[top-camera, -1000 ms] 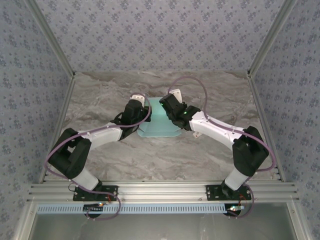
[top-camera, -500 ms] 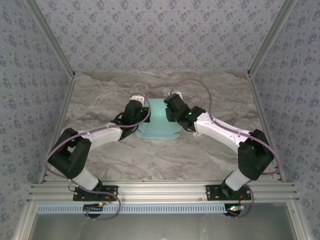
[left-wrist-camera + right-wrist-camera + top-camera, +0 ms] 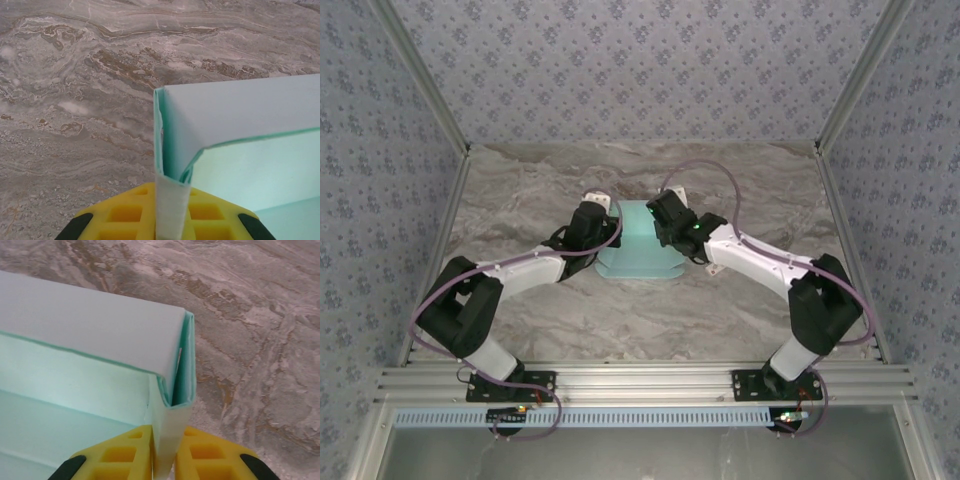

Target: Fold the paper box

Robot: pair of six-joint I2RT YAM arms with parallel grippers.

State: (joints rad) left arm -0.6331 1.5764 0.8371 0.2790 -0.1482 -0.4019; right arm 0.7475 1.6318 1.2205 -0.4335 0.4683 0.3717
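Observation:
The paper box (image 3: 638,252) is pale cyan card, partly folded, lying mid-table between both arms. My left gripper (image 3: 601,208) is at the box's left side. In the left wrist view the gripper (image 3: 171,215) is shut on a doubled-over side wall of the box (image 3: 240,110), pinched between yellow fingers (image 3: 125,215). My right gripper (image 3: 661,208) is at the box's right side. The right wrist view shows this gripper (image 3: 164,455) shut on the folded right wall of the box (image 3: 90,325). Both walls stand upright.
The marble-patterned table (image 3: 740,310) stretches around the box. Patterned walls with metal corner posts (image 3: 848,85) close in the back and sides. An aluminium rail (image 3: 640,380) runs along the near edge by the arm bases.
My right gripper closed further on the box's right wall, and its arm shifted slightly. The left gripper kept its hold and stayed in place.

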